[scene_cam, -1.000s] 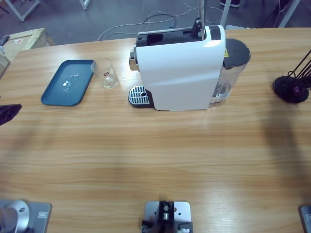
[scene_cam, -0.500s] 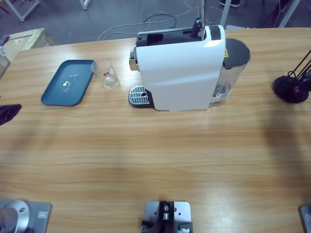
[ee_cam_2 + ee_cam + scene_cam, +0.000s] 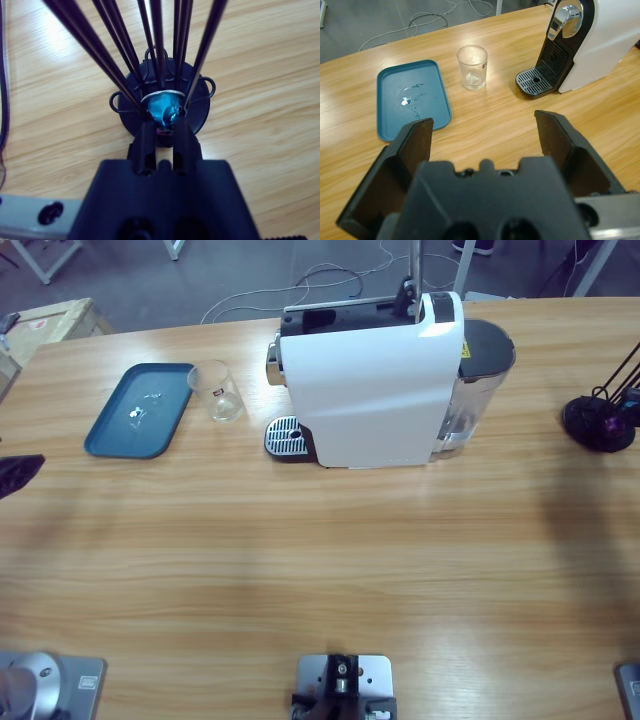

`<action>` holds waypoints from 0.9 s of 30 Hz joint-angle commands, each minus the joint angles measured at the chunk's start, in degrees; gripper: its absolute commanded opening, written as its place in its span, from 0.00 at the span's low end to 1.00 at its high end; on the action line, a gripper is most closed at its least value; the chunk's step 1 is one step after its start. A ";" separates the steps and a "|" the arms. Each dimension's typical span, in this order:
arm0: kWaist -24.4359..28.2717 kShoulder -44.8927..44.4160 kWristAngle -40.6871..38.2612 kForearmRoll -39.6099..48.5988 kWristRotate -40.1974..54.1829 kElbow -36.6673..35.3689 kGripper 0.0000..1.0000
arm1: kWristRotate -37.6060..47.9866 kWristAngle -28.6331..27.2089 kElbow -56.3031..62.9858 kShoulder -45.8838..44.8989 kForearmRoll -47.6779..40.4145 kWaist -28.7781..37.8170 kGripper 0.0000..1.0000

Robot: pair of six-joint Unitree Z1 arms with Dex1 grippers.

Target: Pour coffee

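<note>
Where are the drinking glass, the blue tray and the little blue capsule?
Drinking glass [image 3: 472,67], left wrist view, on its clear side wall.
Blue tray [image 3: 113,430], high view, on its bare floor near the front rim.
Blue capsule [image 3: 163,107], right wrist view, on its foil body.

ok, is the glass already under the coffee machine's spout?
No. The glass stands on the table between the blue tray and the coffee machine, beside the drip grate.
</note>
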 commanded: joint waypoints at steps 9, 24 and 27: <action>-0.55 1.17 -0.63 0.12 -0.55 1.63 0.85 | -0.22 -0.80 -8.80 -9.08 13.93 -0.46 0.00; -0.55 0.85 -0.58 0.12 -0.64 1.74 0.85 | -0.77 -0.64 -18.34 -14.54 26.98 -0.46 0.00; -0.55 0.90 -0.63 0.12 -0.64 1.74 0.85 | -0.84 -0.80 -19.68 -15.03 28.54 -0.46 0.00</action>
